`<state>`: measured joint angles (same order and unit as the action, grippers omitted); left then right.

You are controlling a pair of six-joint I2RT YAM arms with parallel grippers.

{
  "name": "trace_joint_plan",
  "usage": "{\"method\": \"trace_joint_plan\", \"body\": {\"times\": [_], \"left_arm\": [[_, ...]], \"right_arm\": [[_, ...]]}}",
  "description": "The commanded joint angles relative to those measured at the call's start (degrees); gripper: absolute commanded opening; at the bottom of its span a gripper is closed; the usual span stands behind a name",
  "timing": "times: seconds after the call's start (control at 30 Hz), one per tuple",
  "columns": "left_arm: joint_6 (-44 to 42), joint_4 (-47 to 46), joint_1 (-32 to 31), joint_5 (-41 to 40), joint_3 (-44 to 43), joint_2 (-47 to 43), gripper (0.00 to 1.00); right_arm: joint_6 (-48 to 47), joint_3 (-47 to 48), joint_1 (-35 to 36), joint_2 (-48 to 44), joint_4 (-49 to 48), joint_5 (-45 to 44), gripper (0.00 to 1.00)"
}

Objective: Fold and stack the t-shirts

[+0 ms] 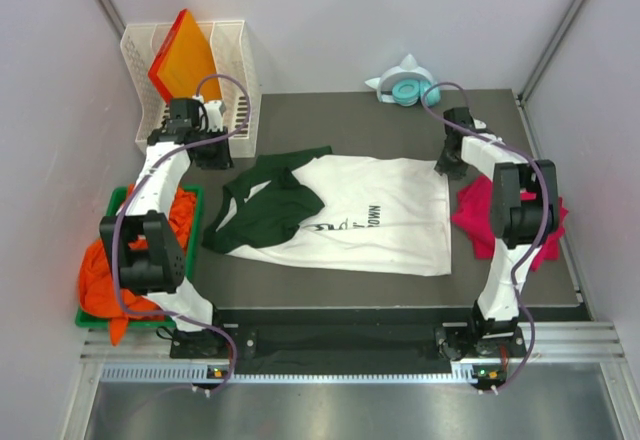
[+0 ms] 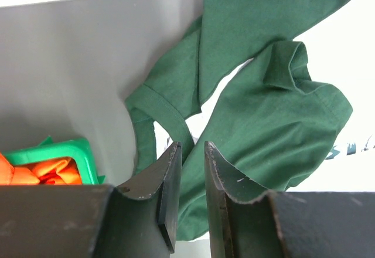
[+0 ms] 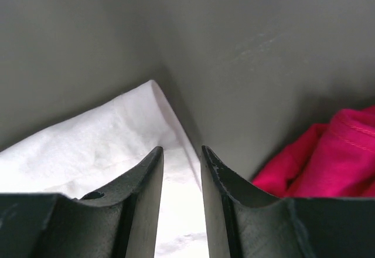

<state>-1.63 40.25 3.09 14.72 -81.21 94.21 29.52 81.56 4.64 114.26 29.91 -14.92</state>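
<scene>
A white t-shirt (image 1: 370, 220) with dark print lies spread flat on the dark table (image 1: 350, 120). Its dark green sleeves are crumpled over its left end. My left gripper (image 1: 212, 152) hangs above the table just past the green sleeves' far-left edge; in the left wrist view the left gripper (image 2: 190, 146) has a narrow gap with nothing in it, above the green sleeves (image 2: 263, 123). My right gripper (image 1: 447, 168) sits low at the white shirt's far-right corner. In its wrist view the right gripper (image 3: 181, 149) is slightly apart over the white shirt (image 3: 88, 152).
A pink shirt (image 1: 480, 210) is bunched at the table's right edge, close beside the right gripper, as the pink shirt (image 3: 334, 158) shows. Orange clothes (image 1: 100, 270) fill a green bin (image 1: 120, 192) at left. A white rack (image 1: 240, 60) and a teal headset (image 1: 405, 88) stand at the back.
</scene>
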Motion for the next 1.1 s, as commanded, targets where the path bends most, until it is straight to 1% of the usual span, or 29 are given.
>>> {"method": "trace_joint_plan", "body": {"times": [0.0,0.1,0.23,0.37,0.47,0.5,0.53,0.57,0.67,0.7,0.73,0.77,0.87,1.07], "left_arm": [[0.0,-0.7,0.3,0.6,-4.4,1.9,0.27],[0.1,-0.8,0.3,1.5,-5.0,2.6,0.27],[0.7,-1.5,0.2,2.1,-6.0,4.4,0.27],[0.8,-2.1,-1.0,1.8,-9.3,9.2,0.27],[0.0,-1.5,-2.7,0.4,-12.8,13.4,0.27],[-0.1,-1.6,-2.8,0.0,-13.6,14.4,0.28],[-0.1,-1.9,-4.5,-0.1,-14.8,15.2,0.28],[-0.2,-2.2,-4.8,-0.3,-15.6,16.9,0.29],[-0.6,-3.0,-7.2,-2.0,-18.8,20.7,0.33],[-0.7,-3.0,-7.7,-1.9,-19.8,21.6,0.34],[-0.7,-2.7,-8.1,-2.3,-21.7,22.7,0.36],[-0.7,-2.6,-9.0,-2.9,-22.6,24.5,0.39],[-0.3,-2.9,-9.9,-4.0,-25.3,27.8,0.46],[1.0,-1.4,-9.9,-5.4,-31.3,34.5,0.50]], "right_arm": [[-0.6,1.9,-0.3,1.0,-0.9,3.8,0.32],[-0.8,1.9,-0.3,1.2,-1.2,5.1,0.32],[-1.0,1.0,-0.3,0.8,-1.3,4.5,0.29],[-1.2,0.4,-0.3,0.3,-1.4,3.8,0.29],[-1.8,0.7,-0.3,0.2,-1.0,3.8,0.21],[-1.8,0.9,-0.3,0.1,-0.7,3.4,0.22],[-2.0,0.9,-0.3,-0.2,-0.6,3.3,0.25],[-2.0,0.7,-0.3,-0.5,-0.8,3.2,0.34],[-2.3,-0.4,-0.1,-3.5,-2.2,2.4,0.44],[-2.4,-0.6,0.1,-5.4,-2.6,2.3,0.45],[-3.0,-0.5,0.2,-6.2,-2.8,2.3,0.47],[-3.3,-0.3,0.3,-6.9,-2.8,2.3,0.47],[-3.9,1.7,0.9,-9.7,-1.9,3.0,0.47],[-3.9,3.3,3.1,-12.6,-0.5,4.1,0.47]]}}
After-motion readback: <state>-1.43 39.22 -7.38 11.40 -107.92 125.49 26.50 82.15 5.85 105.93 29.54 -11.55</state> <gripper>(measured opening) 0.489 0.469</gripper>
